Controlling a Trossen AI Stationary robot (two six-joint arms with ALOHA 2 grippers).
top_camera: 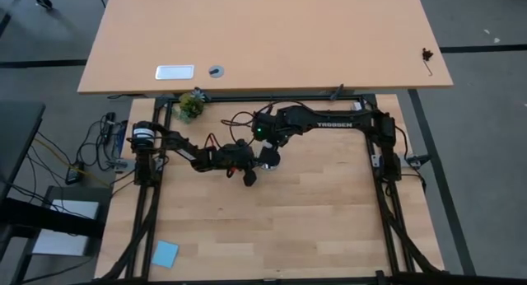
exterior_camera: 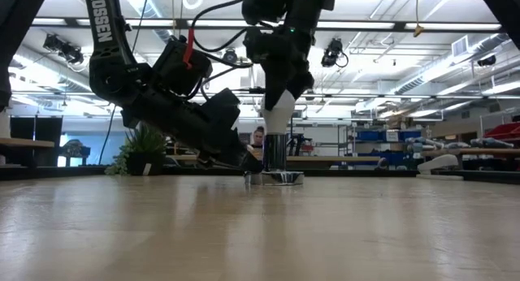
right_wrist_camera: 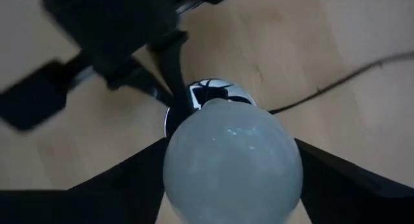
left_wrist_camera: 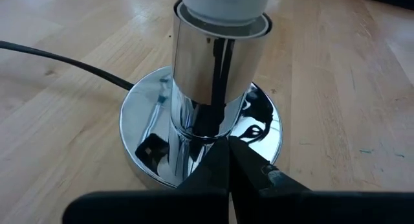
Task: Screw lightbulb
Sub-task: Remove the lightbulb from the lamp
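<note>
white "trossen" lettering runs along the right arm in the high view, and again on an arm link at the upper left of the low view; no other writing can be read. the lightbulb stands upright, base down in the chrome socket, which rises as a tube from a round mirror-bright foot sitting on the desk. the right hand comes down from above and pinches the bulb's white globe, one dark finger on each side of it. the left hand reaches in low, its two fingers pressed together with their tips right at the foot of the socket; whether they touch it is hard to tell. a black cord leaves the foot across the wood. the bulb's screw base is hidden inside the tube, and in the left wrist view the bulb is cut off at the frame's edge. from above, the bulb and socket are mostly covered by the arms.
</note>
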